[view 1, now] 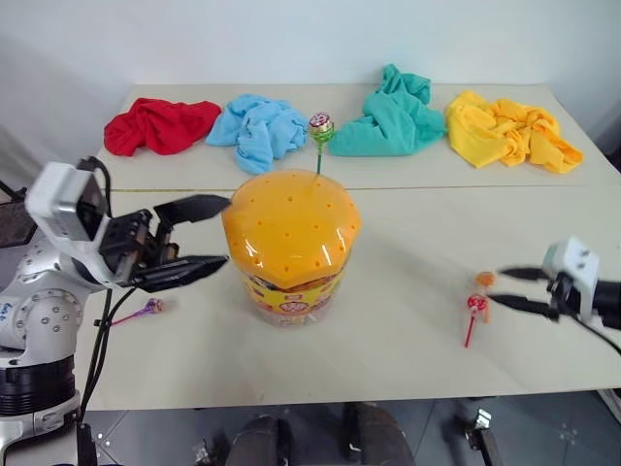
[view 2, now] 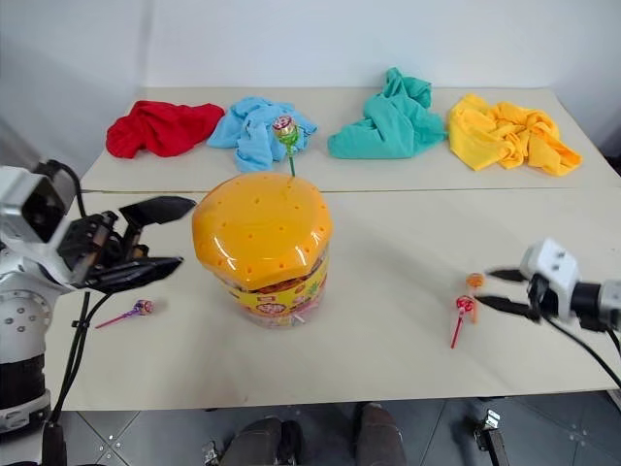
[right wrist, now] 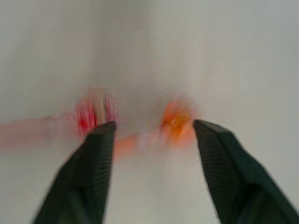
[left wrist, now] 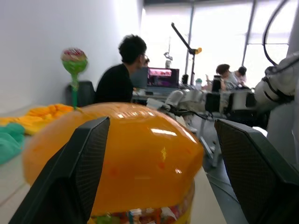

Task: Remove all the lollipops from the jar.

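The jar point(view 1: 289, 254), a clear tub with a domed orange lid point(left wrist: 117, 149), stands mid-table. One lollipop point(view 1: 321, 125) on a green stick rises upright from the lid's far side. My left gripper point(view 1: 226, 231) is open at the jar's left, its fingertips level with the lid's edge. On the table to the right lie a lollipop with a red stick point(view 1: 475, 309) and an orange one point(view 1: 484, 280). My right gripper point(view 1: 505, 288) is open just beyond them with nothing held. A purple-stick lollipop point(view 1: 149, 307) lies under my left arm.
Four crumpled cloths line the table's far side: red point(view 1: 160, 124), blue point(view 1: 260, 128), teal point(view 1: 393, 116) and yellow point(view 1: 509, 131). The table's front edge point(view 1: 320, 400) runs close below the jar. People sit at desks in the left wrist view's background.
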Robot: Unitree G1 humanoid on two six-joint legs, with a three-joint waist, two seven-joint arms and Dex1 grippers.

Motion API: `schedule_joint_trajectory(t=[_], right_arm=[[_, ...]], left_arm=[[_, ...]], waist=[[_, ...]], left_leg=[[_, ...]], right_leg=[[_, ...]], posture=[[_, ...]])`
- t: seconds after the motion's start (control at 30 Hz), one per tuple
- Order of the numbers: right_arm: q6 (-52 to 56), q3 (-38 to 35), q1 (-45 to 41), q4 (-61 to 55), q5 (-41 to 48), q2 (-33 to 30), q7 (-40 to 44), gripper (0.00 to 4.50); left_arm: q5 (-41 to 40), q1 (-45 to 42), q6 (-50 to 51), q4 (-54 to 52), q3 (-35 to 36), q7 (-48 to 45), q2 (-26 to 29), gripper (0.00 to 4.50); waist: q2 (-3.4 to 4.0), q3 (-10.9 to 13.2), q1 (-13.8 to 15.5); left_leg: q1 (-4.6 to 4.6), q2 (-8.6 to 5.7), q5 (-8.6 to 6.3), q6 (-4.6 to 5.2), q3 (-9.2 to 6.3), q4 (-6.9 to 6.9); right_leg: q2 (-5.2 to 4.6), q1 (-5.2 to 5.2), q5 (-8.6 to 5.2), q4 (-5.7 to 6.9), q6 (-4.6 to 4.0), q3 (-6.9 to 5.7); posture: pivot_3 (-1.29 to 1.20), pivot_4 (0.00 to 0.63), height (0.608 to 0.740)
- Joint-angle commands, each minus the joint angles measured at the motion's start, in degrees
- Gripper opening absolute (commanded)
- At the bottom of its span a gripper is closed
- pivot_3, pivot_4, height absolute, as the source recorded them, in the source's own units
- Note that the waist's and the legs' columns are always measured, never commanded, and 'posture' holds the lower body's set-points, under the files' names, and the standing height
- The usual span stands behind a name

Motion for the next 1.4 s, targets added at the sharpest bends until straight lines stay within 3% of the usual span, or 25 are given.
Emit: schedule_joint_trajectory(t=[0.03,0.2,0.4,0.77,1.07,1.13,1.3,1.4], right_arm=[[9.76,-2.93,-5.27,-10.79,9.53,0.70,-2.52,2.95],[16.24,2.95,-21.61,-14.71,12.33,11.90,-12.05,2.95],[23.40,9.39,-31.39,-14.30,11.45,21.24,-17.26,2.95],[26.99,13.07,-34.56,-13.44,9.67,27.69,-17.70,2.95],[26.60,10.56,-36.07,-12.00,11.04,29.84,-16.93,0.12],[26.36,9.38,-36.29,-11.92,11.99,30.08,-16.31,0.05],[24.91,-1.49,-39.25,-8.47,17.26,26.42,-16.59,0.05],[25.97,-2.86,-38.63,-6.64,14.37,19.40,-15.34,0.05]], left_arm=[[-1.42,1.40,-0.45,1.48,3.63,2.31,-0.61,3.79],[-0.20,3.31,-2.30,4.79,5.00,4.58,-3.47,3.79],[0.20,2.70,-3.03,4.11,3.87,5.22,-5.07,3.79],[-0.04,2.64,-3.63,2.83,3.25,6.14,-6.14,3.79],[-0.60,1.36,-3.39,2.60,2.99,5.96,-6.28,3.79],[-0.57,0.94,-3.37,2.71,2.79,5.65,-6.21,3.79],[-0.44,-0.14,-2.11,1.65,0.77,1.11,-3.98,3.79],[-0.42,-1.00,-1.35,0.64,-0.64,-0.67,-2.66,3.79]], waist=[[0.01,-0.01,0.37],[-0.07,-0.03,1.12],[-0.07,-0.03,1.75],[-0.09,-0.04,1.43],[-0.09,-0.04,1.31],[-0.09,-0.04,1.30],[-0.10,-0.04,1.67],[-0.10,-0.04,1.68]], left_leg=[[0.00,0.00,0.00,-0.02,-0.12,0.02],[-0.09,-0.03,-0.05,-0.11,-0.20,0.05],[-0.34,-0.08,-0.08,-0.09,-0.37,0.04],[-0.34,-0.12,-0.08,-0.01,-0.20,0.05],[-0.29,-0.11,-0.05,-0.03,-0.17,0.05],[-0.29,-0.11,-0.05,-0.03,-0.17,0.05],[-0.33,-0.14,-0.05,-0.02,-0.20,0.05],[-0.34,-0.15,-0.08,0.02,-0.23,0.04]], right_leg=[[0.00,-0.01,0.00,0.12,0.00,-0.05],[-0.05,-0.06,0.00,0.12,-0.01,-0.13],[-0.07,-0.24,0.00,0.18,-0.02,-0.24],[-0.06,-0.26,0.01,0.19,0.01,-0.26],[-0.05,-0.26,0.01,0.26,0.01,-0.22],[-0.05,-0.27,0.01,0.25,0.01,-0.22],[-0.05,-0.27,0.01,0.24,0.01,-0.22],[-0.06,-0.27,0.01,0.22,0.01,-0.22]], posture=[[0.00,0.150,0.740],[0.00,0.150,0.740],[0.00,0.150,0.740],[0.00,0.150,0.740],[0.00,0.150,0.740],[0.00,0.150,0.740],[0.00,0.150,0.740],[0.00,0.150,0.740]])
